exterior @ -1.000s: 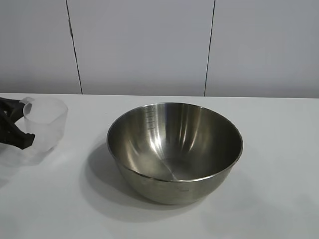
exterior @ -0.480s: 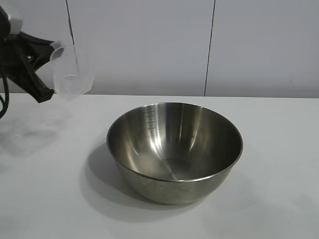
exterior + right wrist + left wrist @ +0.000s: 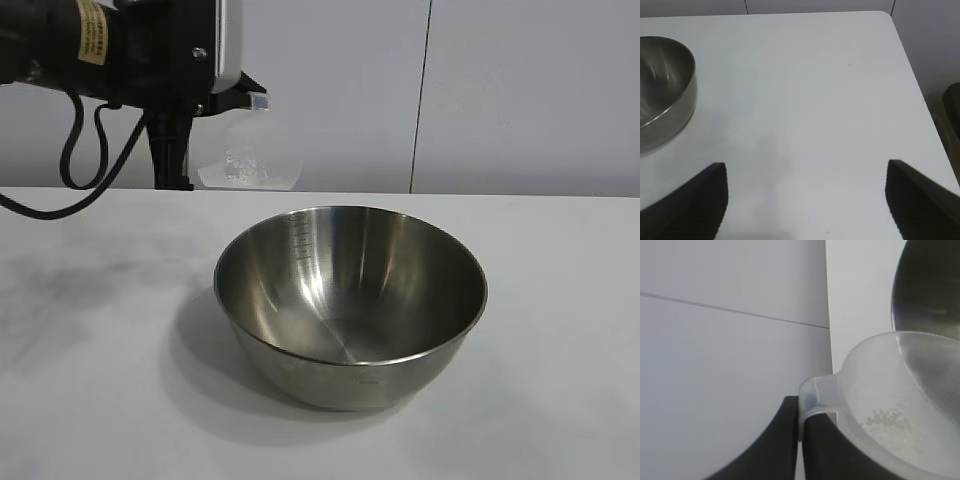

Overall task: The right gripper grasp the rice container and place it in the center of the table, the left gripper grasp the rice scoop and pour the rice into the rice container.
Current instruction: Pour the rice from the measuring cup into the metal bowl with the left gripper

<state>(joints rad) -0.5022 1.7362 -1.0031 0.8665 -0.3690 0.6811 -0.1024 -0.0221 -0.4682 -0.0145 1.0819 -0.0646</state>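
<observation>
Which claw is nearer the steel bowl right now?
Left. The left claw holds the rice scoop in the air just beyond the steel bowl, at its far left rim. The right claw sits open over bare table, off to the bowl's side.

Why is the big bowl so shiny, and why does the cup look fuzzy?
Exterior view: the rice container shows bright streaks inside and casts a soft shadow on the table; the rice scoop blurs into the wall. Left wrist view: the scoop fills the corner, frosted and soft.
</observation>
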